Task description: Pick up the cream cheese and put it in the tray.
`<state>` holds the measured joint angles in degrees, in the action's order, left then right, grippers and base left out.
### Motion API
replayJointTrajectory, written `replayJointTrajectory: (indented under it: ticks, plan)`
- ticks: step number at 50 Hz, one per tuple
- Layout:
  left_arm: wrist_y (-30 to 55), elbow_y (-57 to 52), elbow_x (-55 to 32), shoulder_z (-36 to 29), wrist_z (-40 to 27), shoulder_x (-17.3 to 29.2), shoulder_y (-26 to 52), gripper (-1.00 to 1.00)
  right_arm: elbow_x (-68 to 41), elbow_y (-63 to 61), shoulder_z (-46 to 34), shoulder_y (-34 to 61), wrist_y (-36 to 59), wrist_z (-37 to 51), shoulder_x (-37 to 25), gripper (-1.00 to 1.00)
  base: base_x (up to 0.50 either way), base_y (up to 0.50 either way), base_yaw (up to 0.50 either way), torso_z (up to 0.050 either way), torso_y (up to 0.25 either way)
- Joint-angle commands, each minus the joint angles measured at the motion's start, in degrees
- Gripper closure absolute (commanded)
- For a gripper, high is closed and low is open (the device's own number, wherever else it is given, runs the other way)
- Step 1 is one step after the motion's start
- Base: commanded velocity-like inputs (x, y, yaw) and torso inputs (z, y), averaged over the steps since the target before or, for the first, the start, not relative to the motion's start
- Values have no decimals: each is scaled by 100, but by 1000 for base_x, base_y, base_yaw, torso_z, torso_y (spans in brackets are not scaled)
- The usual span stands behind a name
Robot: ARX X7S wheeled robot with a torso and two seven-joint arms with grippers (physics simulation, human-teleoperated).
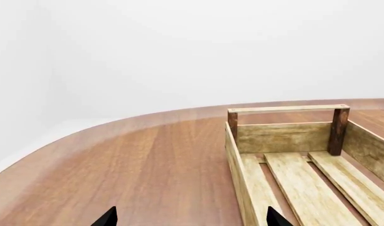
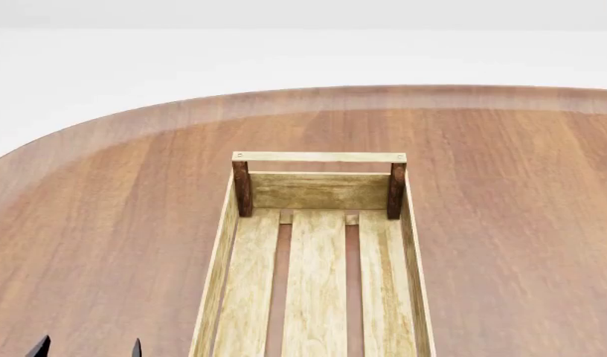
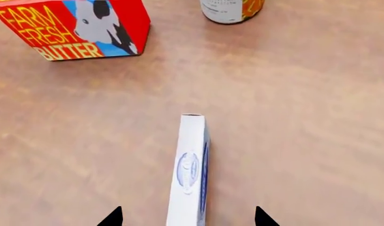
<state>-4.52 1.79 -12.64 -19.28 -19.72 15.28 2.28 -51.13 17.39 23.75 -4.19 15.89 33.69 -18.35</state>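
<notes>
Cream cheese [image 3: 190, 169]: on worktop [image 3: 305, 117], between spread right fingers [image 3: 262, 218].
Likely light, stiff carton, slick faces; grip across narrow sides. Left fingers [image 1: 276, 218] apart beside tray [image 1: 283, 136].

The cream cheese [image 3: 190, 172] lies on the table [image 3: 305, 117] between the right gripper's [image 3: 188, 217] fingertips, the butter [image 3: 76, 28] and can [image 3: 231, 10] well beyond it, while the tray [image 1: 286, 136] sits just beside the left gripper [image 1: 190, 217].
</notes>
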Motion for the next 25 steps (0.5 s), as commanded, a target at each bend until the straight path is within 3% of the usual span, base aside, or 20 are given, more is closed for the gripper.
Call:
replayJointTrajectory:
  ticks: [1,25]
  plan:
    - [-9,14,-16,-22,-16,11,9,-100,85,359,-84,148,-82,-132,26,-100,0,0,0,0,0]
    - [-32,24,-60,-57,-42,45,15,-100,193,788,-182,348,-208,-260,57,-100,0,0,0,0,0]
